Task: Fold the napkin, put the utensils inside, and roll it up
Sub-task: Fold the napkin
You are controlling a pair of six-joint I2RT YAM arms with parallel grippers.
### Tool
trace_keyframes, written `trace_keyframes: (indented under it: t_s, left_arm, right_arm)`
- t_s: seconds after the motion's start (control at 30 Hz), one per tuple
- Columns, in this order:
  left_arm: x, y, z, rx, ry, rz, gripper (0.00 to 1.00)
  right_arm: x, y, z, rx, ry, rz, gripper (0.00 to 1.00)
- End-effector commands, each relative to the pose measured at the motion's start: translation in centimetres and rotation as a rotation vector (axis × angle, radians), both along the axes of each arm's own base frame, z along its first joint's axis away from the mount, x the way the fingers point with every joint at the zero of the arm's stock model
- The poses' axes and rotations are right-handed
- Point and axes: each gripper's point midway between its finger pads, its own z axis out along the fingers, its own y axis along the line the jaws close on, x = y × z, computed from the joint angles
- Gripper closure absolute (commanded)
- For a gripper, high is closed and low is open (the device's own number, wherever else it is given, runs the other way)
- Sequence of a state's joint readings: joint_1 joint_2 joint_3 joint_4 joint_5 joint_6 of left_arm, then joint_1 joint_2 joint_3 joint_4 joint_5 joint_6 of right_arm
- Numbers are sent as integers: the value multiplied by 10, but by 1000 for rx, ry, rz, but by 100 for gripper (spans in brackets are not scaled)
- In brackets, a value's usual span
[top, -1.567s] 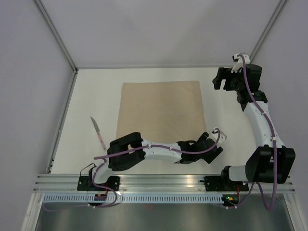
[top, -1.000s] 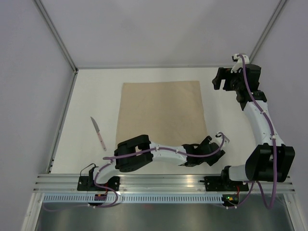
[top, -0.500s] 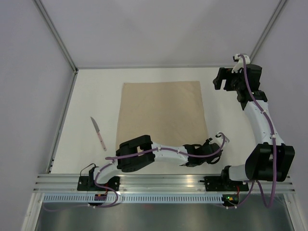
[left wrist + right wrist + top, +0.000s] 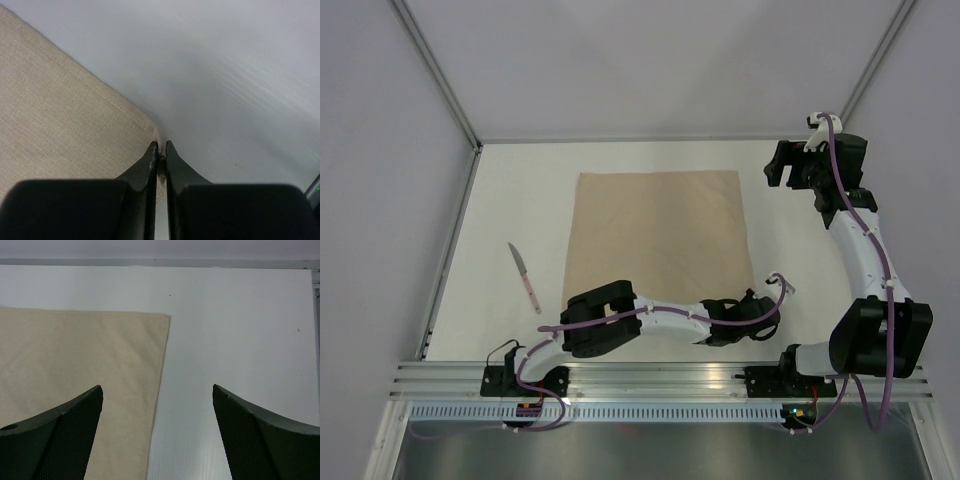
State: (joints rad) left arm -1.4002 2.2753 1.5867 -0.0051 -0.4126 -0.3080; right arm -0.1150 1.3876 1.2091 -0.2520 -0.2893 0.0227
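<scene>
Counting gives one napkin [image 4: 655,225], flat mid-table, one utensil [image 4: 524,276] lying apart to its left, and two arms; the white table [image 4: 520,190] stands between pale grey walls [image 4: 380,150]. The left gripper [image 4: 160,146] pinches the napkin's near right corner, its tips hidden from above; the right gripper [image 4: 157,387] hangs spread wide near the far right corner.

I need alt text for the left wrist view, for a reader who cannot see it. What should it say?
The left gripper pinches a corner of the tan napkin between its black fingers, which are nearly closed. The napkin lies flat on a white table.
</scene>
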Motion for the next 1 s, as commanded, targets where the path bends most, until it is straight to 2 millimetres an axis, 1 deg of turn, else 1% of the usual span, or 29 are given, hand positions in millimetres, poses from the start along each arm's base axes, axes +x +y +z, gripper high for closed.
trace_keyframes:
  t_s: [0.0, 0.07, 0.27, 0.37, 0.4, 0.43, 0.47, 0.5, 0.53, 0.57, 0.6, 0.63, 0.67, 0.7, 0.73, 0.77, 0.83, 0.87, 0.93, 0.97]
  left_arm:
    - [-21, -5, 12, -43, 120, -8, 93]
    - [-31, -9, 15, -72, 175, -13, 96]
    - [-45, -14, 27, -109, 238, -21, 98]
    - [-48, -15, 43, -141, 249, -28, 98]
    - [-47, -15, 55, -161, 245, -29, 98]
    - [-46, -14, 61, -173, 244, -24, 98]
    - [-41, -12, 67, -186, 247, -14, 98]
    - [-38, -10, 79, -205, 250, -11, 98]
    - [-35, -8, 86, -225, 261, 0, 98]
    - [-24, -4, 89, -236, 279, 9, 98]
    - [-20, -1, 91, -238, 288, 12, 98]
    - [-15, 2, 103, -258, 285, 13, 98]
    - [-4, 6, 107, -267, 285, 22, 98]
    - [2, 9, 112, -274, 283, 26, 98]
    - [7, 12, 122, -291, 278, 24, 98]
    - [22, 18, 127, -300, 279, 43, 98]
    - [37, 26, 133, -309, 284, 62, 98]
    - [54, 34, 139, -322, 286, 87, 98]
    - [71, 47, 141, -327, 283, 117, 98]
    - [89, 58, 149, -343, 275, 146, 98]
  right_arm:
    - [2, -3, 21, 9, -44, -11, 5]
    - [1, -4, 24, 8, -51, -12, 5]
    - [0, -6, 29, 7, -62, -16, 5]
    - [0, -7, 30, 7, -65, -17, 5]
    - [0, -7, 30, 6, -65, -19, 5]
    - [1, -8, 31, 7, -67, -22, 5]
    - [1, -9, 31, 5, -68, -23, 5]
    - [1, -10, 32, 4, -69, -26, 5]
    - [0, -10, 33, 5, -70, -28, 5]
    - [1, -11, 33, 4, -72, -27, 5]
    - [0, -11, 34, 4, -74, -29, 5]
    - [0, -11, 35, 4, -78, -30, 5]
    - [0, -11, 35, 2, -78, -30, 5]
    - [0, -12, 36, 4, -78, -32, 5]
    - [0, -12, 35, 3, -77, -32, 5]
    - [0, -11, 36, 2, -78, -30, 5]
    - [0, -12, 34, 1, -75, -31, 5]
    - [0, -12, 34, 1, -74, -33, 5]
    - [1, -13, 33, -1, -71, -32, 5]
    - [1, -13, 32, -3, -70, -31, 5]
